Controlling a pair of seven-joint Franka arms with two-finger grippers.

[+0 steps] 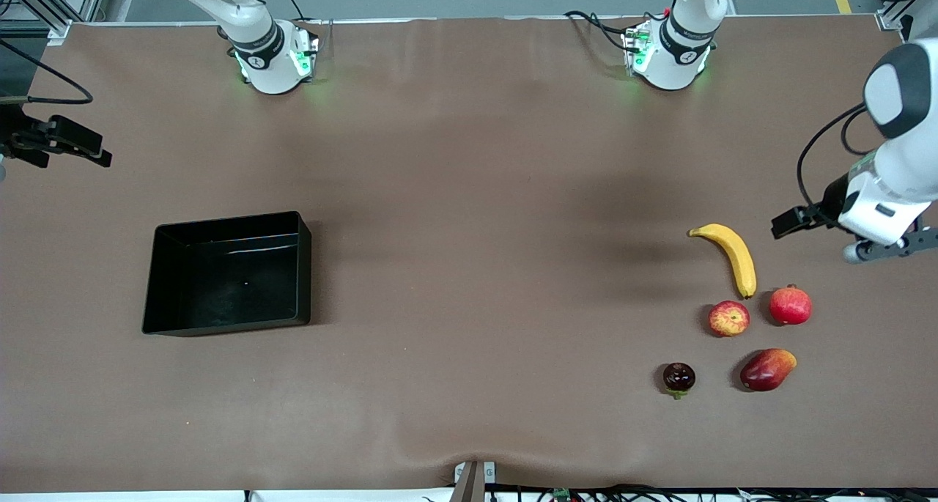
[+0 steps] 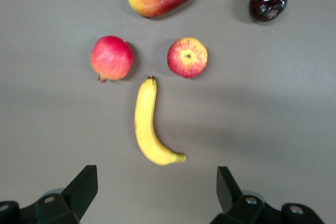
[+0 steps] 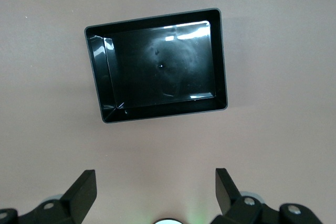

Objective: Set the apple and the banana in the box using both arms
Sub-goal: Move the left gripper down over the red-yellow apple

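The yellow banana (image 1: 729, 256) lies on the brown table toward the left arm's end. The apple (image 1: 728, 318), red with yellow patches, sits just nearer the front camera than the banana's tip. In the left wrist view the banana (image 2: 148, 124) and apple (image 2: 187, 57) lie below my open left gripper (image 2: 157, 174), which hangs in the air over the table beside the banana. The black box (image 1: 227, 282) stands empty toward the right arm's end. My right gripper (image 3: 156, 177) is open and empty, high over the table beside the box (image 3: 157, 66).
Three other fruits lie by the apple: a plain red round fruit with a crown (image 1: 790, 305) beside it, and, nearer the front camera, a red-orange mango (image 1: 766, 369) and a dark round fruit (image 1: 678, 377). Bare brown cloth spans between fruits and box.
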